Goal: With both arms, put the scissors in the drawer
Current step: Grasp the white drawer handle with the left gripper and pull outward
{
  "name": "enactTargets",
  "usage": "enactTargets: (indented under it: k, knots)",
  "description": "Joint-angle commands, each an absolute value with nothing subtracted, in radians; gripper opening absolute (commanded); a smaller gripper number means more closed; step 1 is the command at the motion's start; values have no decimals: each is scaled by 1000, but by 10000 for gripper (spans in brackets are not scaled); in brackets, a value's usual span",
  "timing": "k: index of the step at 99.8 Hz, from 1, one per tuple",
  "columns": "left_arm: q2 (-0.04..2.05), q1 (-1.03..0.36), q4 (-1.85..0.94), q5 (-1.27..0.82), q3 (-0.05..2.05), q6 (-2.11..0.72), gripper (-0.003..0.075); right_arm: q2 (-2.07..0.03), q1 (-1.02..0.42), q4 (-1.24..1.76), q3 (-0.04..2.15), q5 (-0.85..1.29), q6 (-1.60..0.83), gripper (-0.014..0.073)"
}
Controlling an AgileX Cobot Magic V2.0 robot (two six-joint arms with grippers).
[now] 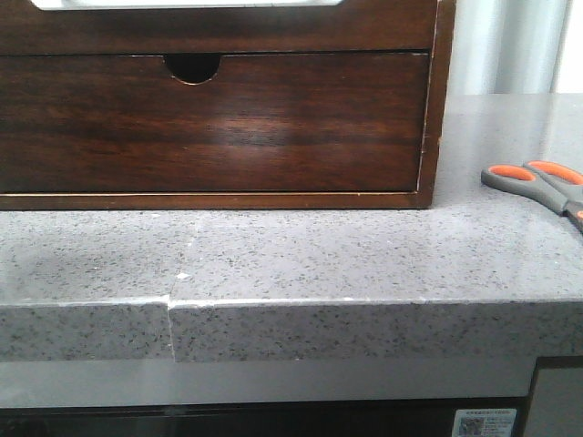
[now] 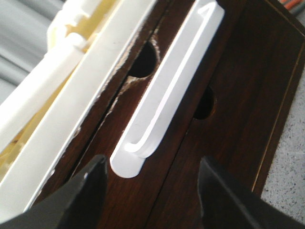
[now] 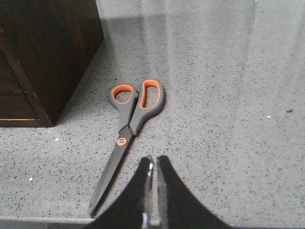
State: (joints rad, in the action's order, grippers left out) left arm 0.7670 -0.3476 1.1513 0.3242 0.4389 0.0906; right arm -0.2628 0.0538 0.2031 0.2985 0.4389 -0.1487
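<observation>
Grey-handled scissors lie flat on the speckled bench just ahead of our right end effector, whose tips sit pressed together, poised low for a pickup. Our left end effector has its tips spread apart, facing the white pull of the dark-brown drawer, ready to open it.

It looks like an office or home work corner: a grey speckled stone desk carries a dark wooden drawer cabinet and scissors, with pale curtains behind.
</observation>
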Motion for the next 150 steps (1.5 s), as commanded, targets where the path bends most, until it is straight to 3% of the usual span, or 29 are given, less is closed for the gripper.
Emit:
enactTargets:
  k: [1, 61, 73, 98, 150]
  knots:
    - [805, -372, 1145, 353, 498, 90, 400, -278, 60, 208, 333, 368, -152, -41]
    - [1046, -431, 1291, 245, 676, 86, 394, -278, 60, 208, 333, 368, -152, -41]
    - [1068, -431, 1351, 228, 693, 86, 307, -278, 60, 208, 333, 368, -152, -41]
    - [1069, -431, 1364, 228, 693, 86, -23, -278, 60, 208, 333, 368, -152, -41]
    - [971, -431, 1368, 314, 596, 86, -22, -278, 60, 208, 333, 368, -152, -41]
